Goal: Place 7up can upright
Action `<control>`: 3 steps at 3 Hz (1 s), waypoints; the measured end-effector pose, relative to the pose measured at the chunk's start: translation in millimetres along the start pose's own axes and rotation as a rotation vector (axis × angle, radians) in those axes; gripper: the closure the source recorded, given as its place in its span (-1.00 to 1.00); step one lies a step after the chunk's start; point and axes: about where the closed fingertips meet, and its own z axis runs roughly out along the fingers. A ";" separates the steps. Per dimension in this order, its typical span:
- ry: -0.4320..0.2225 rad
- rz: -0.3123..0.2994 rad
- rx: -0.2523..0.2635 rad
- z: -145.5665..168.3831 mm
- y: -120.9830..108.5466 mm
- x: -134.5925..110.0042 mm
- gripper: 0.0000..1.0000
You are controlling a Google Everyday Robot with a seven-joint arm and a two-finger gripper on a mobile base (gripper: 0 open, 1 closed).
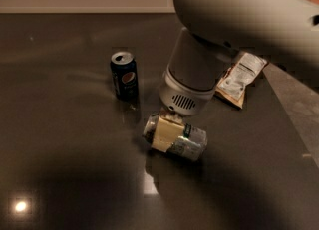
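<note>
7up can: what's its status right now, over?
Gripper down at the 7up can. Can on its side, not upright yet. Pepsi can and snack packet apart, farther back, not in the way.

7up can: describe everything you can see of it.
The 7up can is silvery metal with a green mark. It lies on its side, on or just above the dark table, near the Pepsi can but apart from it. The gripper reaches down from above, apparently shut across the can's middle, a pale finger pad covering its side.
</note>
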 end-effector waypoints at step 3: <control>-0.506 -0.085 0.034 -53.6 -20.6 -10.8 1.00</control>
